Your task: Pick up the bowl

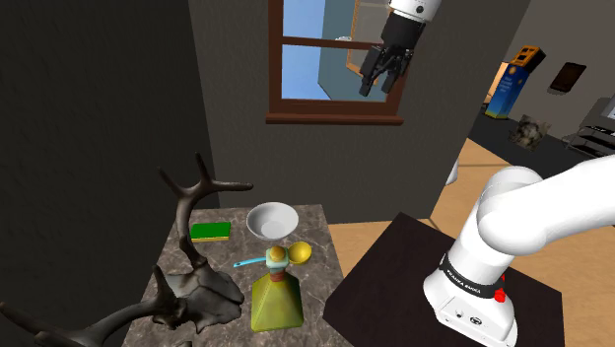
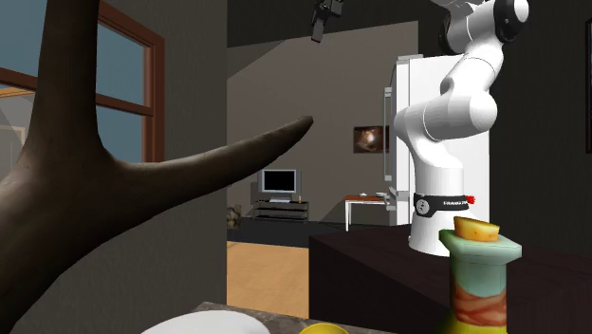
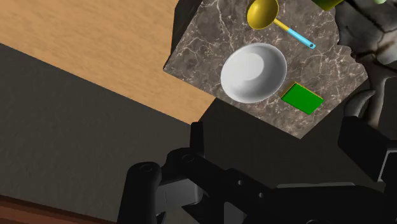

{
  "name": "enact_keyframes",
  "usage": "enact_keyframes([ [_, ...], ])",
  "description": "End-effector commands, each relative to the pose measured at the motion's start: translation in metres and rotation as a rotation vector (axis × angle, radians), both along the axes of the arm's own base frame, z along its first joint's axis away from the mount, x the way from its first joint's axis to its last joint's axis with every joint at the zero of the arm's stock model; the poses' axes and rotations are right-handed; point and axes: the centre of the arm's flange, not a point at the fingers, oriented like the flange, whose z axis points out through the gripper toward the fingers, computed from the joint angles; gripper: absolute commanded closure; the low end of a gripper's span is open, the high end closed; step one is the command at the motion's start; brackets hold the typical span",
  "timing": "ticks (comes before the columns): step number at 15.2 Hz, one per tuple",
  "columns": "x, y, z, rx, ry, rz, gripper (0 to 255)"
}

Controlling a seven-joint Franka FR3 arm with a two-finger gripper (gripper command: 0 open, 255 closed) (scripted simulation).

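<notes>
The white bowl [image 1: 271,220] stands upright near the far edge of a marble-topped table [image 1: 317,219]. My black gripper [image 1: 378,87] hangs high above it, in front of the window, and holds nothing. In the wrist view the bowl [image 3: 253,72] lies far below, beyond my gripper [image 3: 280,137], whose fingers [image 3: 196,136] stand wide apart, open. The second exterior view catches the gripper [image 2: 325,21] at the top and a sliver of the bowl's rim [image 2: 204,325] at the bottom edge.
Beside the bowl lie a green sponge [image 1: 210,232] and a yellow ladle [image 1: 298,253] with a blue handle. A yellow-green bottle [image 1: 274,296] and a dark antlered skull [image 1: 187,286] stand nearer the camera. A dark wall with a window [image 1: 325,59] rises behind the table.
</notes>
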Motion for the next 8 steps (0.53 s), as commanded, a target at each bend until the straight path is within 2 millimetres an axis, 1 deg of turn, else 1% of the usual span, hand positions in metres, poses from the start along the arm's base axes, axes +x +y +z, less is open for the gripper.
enact_keyframes([
  [1,0.0,0.0,0.0,0.0,0.0,0.0,0],
  [8,0.048,-0.026,-0.08,0.087,0.027,-0.008,0],
])
